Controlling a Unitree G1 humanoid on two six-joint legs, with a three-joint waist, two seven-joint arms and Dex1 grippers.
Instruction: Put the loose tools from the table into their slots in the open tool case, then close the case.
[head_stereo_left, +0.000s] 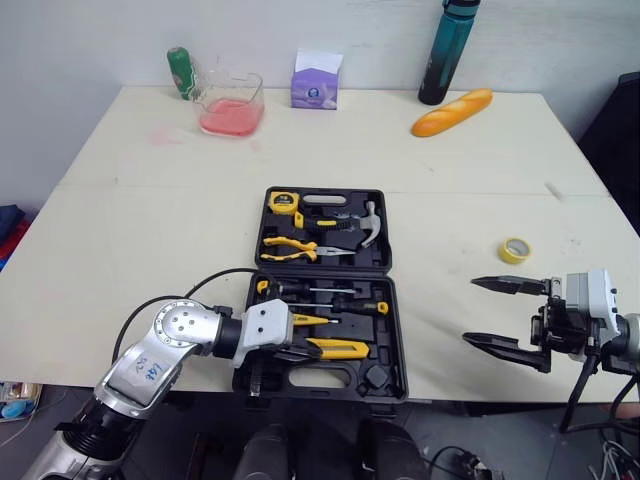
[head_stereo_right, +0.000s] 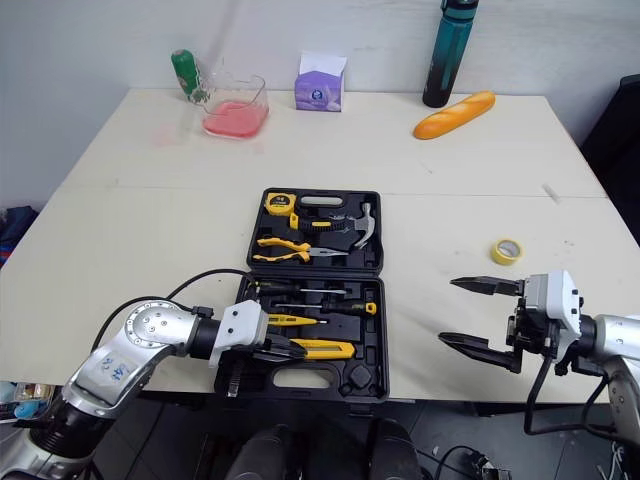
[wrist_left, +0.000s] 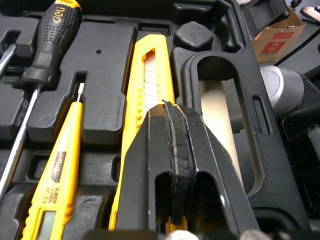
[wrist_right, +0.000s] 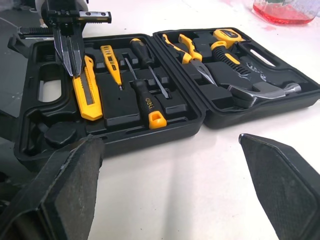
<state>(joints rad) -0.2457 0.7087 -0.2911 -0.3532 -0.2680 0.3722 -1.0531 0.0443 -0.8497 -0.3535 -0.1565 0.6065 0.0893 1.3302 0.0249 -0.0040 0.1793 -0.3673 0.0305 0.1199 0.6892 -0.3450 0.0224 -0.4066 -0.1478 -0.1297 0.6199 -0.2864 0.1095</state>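
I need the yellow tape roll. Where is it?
Left eye view: the tape roll lies on the table, right of the tool case, beyond the right hand.

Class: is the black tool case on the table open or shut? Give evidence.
Open. The black plastic tool case lies with both halves spread flat, its yellow utility knife showing inside.

Under the left gripper (wrist_left: 172, 107), whose fingers (wrist_left: 150, 165) are glossy black plastic with a duller rubbery seam, the utility knife (wrist_left: 150, 70) is smooth, shiny yellow plastic seated in the matt moulded black plastic of the tool case (wrist_left: 107, 55). Beside that gripper the screwdriver (wrist_left: 47, 45) has a black, lightly textured grip on a bare metal shaft. The right gripper's (head_stereo_left: 469, 310) pads (wrist_right: 75, 190) look rough, grainy and matt black above the smooth, pale, matt table (wrist_right: 190, 190).
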